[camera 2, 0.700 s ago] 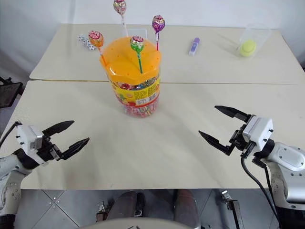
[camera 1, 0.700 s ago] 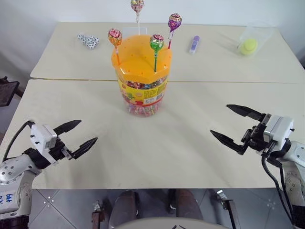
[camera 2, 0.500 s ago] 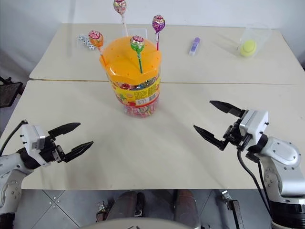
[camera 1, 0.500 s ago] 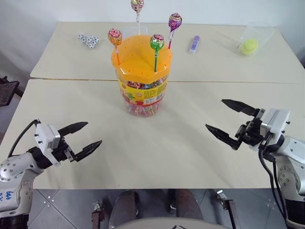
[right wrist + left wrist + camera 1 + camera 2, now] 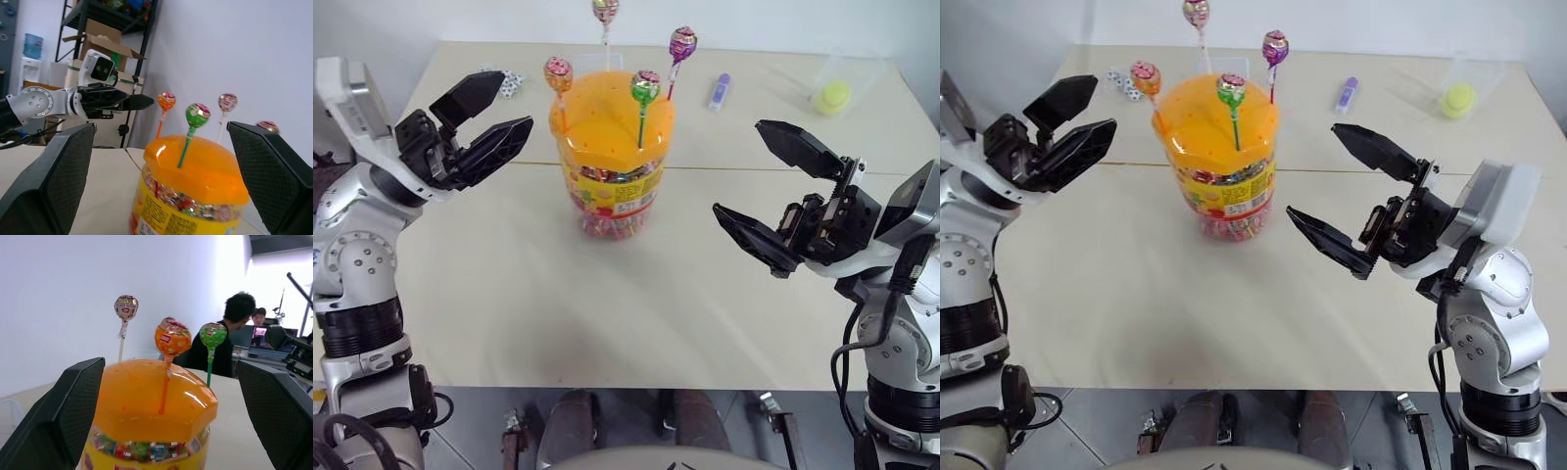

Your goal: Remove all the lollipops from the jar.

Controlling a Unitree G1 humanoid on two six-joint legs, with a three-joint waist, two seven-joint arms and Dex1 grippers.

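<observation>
Silver-grey metal arms built of rounded joint housings, ribbed black bands at the forearms. White boxy camera modules on both wrists. Left gripper (image 5: 478,122) and right gripper (image 5: 771,192): two broad, tapering black fingers (image 5: 62,421) each, inner faces finely cross-hatched. Black cables looping beside both arms. Small round screw heads dotting the silver joint covers.

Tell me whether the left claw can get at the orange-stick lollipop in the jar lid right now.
Probably yes. The left claw is open, raised beside the jar, and the orange-stick lollipop stands on the lid's near-left side with nothing between them.
</observation>
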